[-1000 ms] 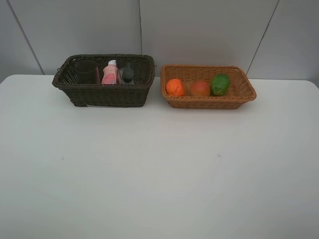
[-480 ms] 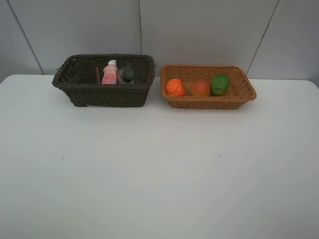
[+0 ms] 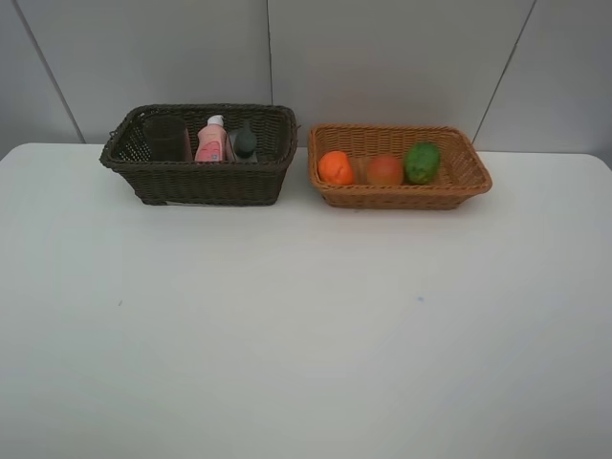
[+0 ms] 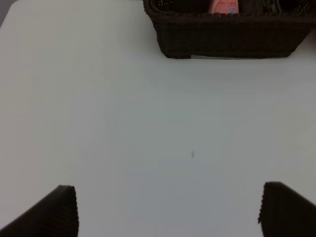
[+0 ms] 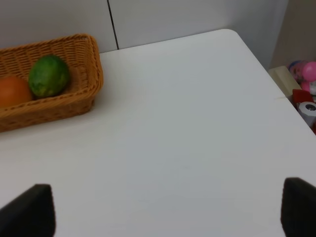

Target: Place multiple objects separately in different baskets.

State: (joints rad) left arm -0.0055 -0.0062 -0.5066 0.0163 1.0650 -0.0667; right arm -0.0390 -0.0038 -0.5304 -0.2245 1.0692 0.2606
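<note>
The high exterior camera looks down and forward across the white bench (image 3: 306, 316) toward the grey wall panels, taking in both baskets at the far edge from well back. The left wrist camera sits low over the bench, facing forward to the dark brown basket (image 4: 232, 37), which it cuts off at the frame edge; the two tips of the left end effector (image 4: 168, 210) frame its near corners, wide apart. The right wrist camera is also low, aimed toward the bench's far right corner, catching one end of the light tan basket (image 5: 59, 98) with the green lime (image 5: 48, 75). Each wrist view shares one basket with the high view.
</note>
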